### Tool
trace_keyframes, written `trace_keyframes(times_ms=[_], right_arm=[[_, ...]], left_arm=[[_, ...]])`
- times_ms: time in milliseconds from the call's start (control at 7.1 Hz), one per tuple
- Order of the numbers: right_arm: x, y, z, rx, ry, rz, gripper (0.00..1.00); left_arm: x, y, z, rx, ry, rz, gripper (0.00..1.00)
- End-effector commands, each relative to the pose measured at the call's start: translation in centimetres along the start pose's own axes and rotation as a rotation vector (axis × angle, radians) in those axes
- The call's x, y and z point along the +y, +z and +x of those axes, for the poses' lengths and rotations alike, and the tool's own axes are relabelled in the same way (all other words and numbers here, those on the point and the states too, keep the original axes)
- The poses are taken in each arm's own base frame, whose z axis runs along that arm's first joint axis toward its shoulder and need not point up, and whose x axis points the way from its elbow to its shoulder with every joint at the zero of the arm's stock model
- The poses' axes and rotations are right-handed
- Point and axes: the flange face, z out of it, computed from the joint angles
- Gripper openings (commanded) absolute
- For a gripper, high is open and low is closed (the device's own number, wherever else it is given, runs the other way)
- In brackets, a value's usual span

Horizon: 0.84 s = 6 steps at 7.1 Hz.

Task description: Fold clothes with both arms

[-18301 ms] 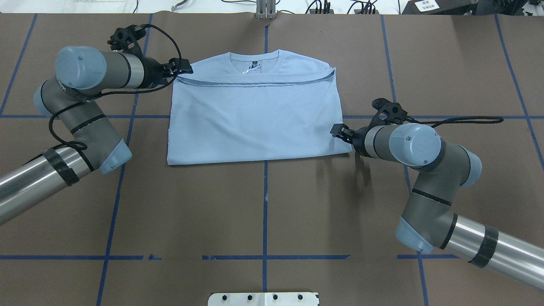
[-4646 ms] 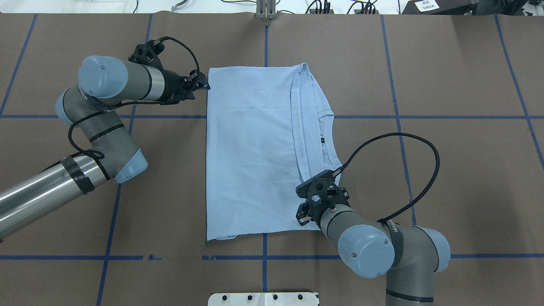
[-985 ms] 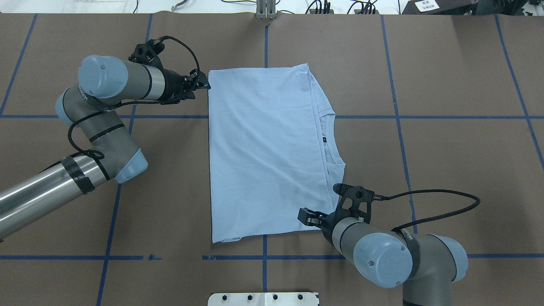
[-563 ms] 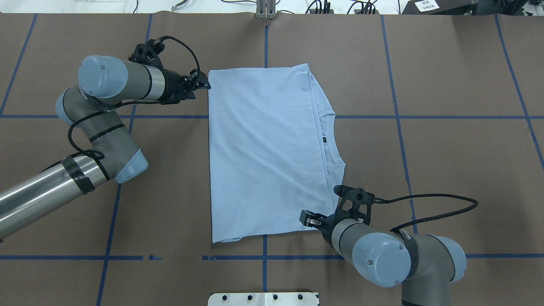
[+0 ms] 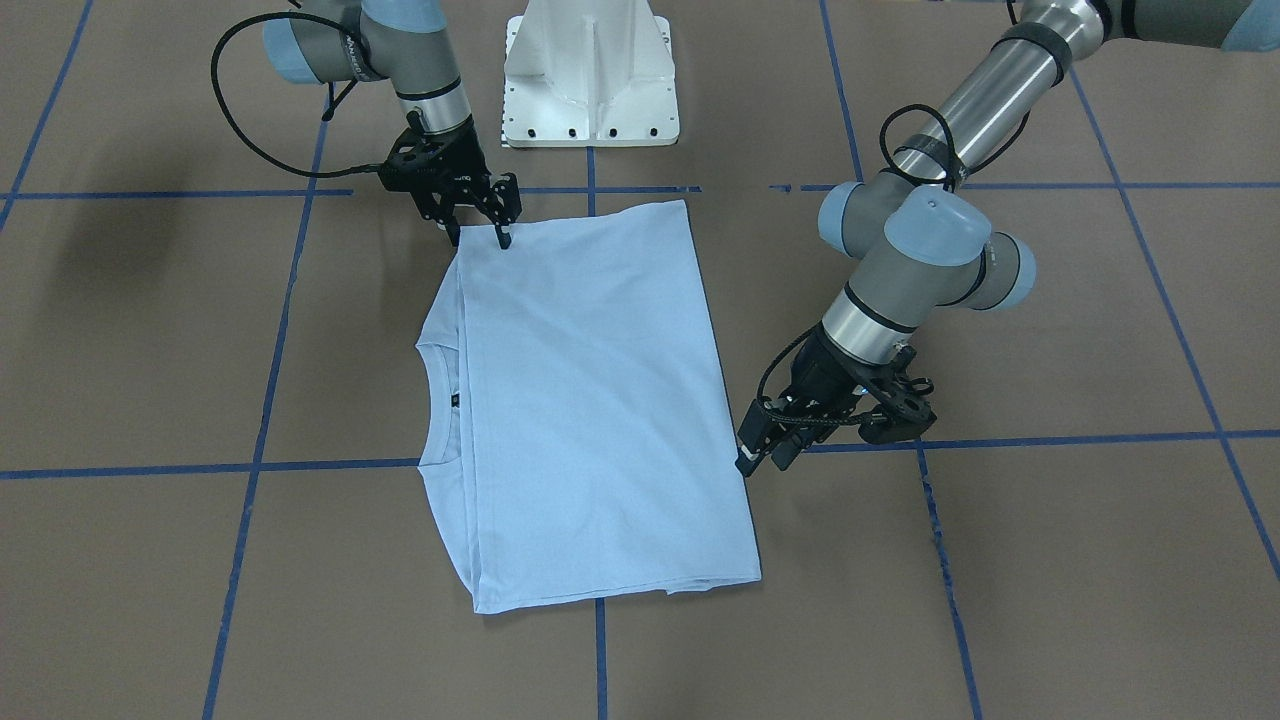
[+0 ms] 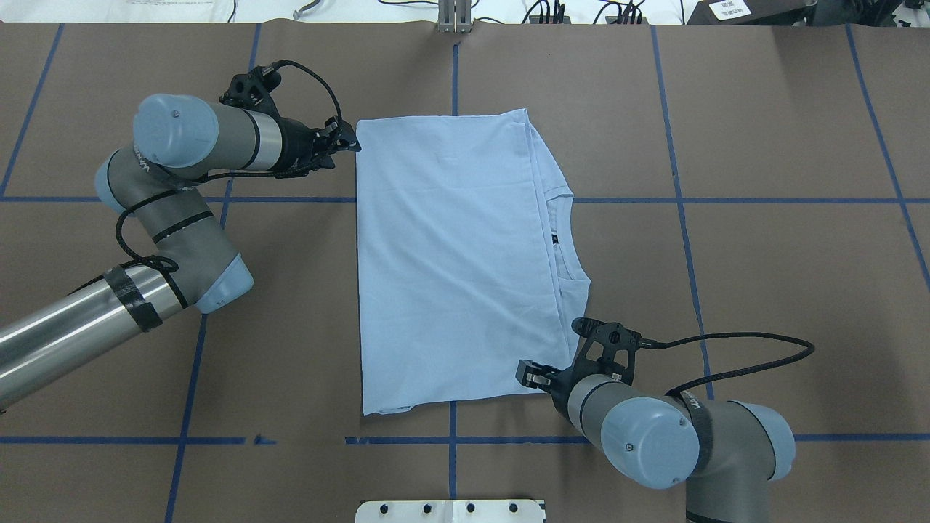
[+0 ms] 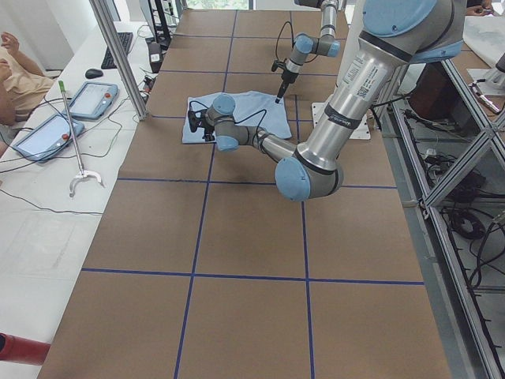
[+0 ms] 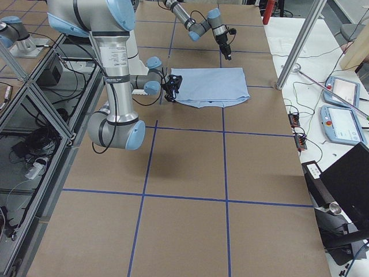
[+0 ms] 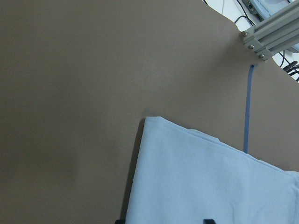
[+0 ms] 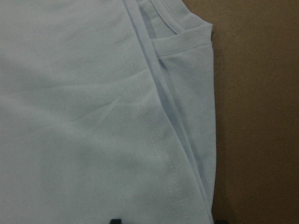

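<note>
right gripper (image 6: 529, 376): near corner of the shirt, robot side. Fingers spread in the front view, tips at the cloth edge, nothing visibly pinched; wrist camera looks straight at hem and sleeve layers.
shirt (image 6: 458, 254): light blue tee, lies flat on the brown table (image 6: 763, 290), mid-table, folded to a long rectangle running near to far. Collar and sleeve layers peek out along the edge on the robot's right side; dark neck label just visible there.
handling: judged light, limp, thin knit. Will sag and drag if lifted by one point, layers can slide apart. Low risk of damage; main risk is grabbing only the top layer or dragging the stack out of shape.
where to grip: the two corners of one short end, all layers pinched together, both arms lifting level.
left gripper (image 6: 347, 142): far left corner of the shirt. Fingers slightly apart in the front view, tips at or just beside the corner; contact with the cloth cannot be told, hold not confirmed.
stage: judged mid-fold, next fold across the long axis not yet done.
</note>
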Motion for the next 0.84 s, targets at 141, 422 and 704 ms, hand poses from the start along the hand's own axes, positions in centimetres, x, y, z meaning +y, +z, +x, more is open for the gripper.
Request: trace_keyframes(times_ms=[141, 422, 704], right_arm=[[0.02, -0.34, -0.24, -0.005, -0.002, -0.016, 0.0], [-0.02, -0.47, -0.45, -0.009, 0.0, -0.02, 0.0], [-0.13, -0.6, -0.51, -0.01, 0.003, -0.019, 0.0]], left_arm=[[0.06, -0.21, 0.07, 0.004, -0.01, 0.0, 0.63], [0.15, -0.15, -0.16, 0.001, -0.012, -0.001, 0.63], [0.15, -0.15, -0.16, 0.001, -0.012, -0.001, 0.63]])
